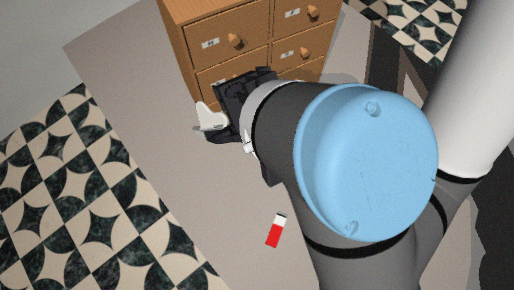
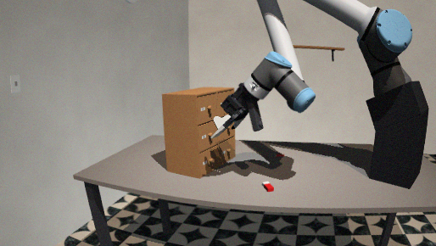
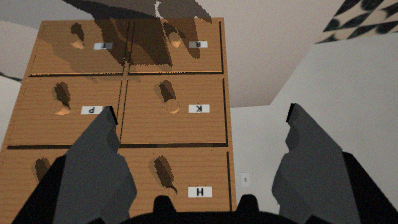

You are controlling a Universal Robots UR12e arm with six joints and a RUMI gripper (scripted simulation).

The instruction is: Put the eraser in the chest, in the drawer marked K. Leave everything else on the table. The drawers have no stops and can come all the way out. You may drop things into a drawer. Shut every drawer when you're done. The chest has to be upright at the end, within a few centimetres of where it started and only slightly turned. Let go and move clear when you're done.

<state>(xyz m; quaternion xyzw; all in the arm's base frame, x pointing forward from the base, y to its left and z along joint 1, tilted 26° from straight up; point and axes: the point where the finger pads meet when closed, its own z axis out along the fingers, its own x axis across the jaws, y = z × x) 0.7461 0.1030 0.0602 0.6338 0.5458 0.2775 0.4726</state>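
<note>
The eraser, a small red block with a white end, lies on the table in front of the chest. The wooden chest stands upright, with its drawers shut. Drawer K is the middle drawer of the column with H above it and R below it; its round knob shows beside the label. My gripper is open and empty, in front of the chest and pointing at its drawer fronts. In the wrist view drawer K's knob and label lie between the fingertips. The arm hides part of the lower drawers in the top view.
A small red thing lies in the arm's shadow on the table, farther back than the eraser. Drawer P is beside K, and drawer H is above it. A wall stands behind the chest.
</note>
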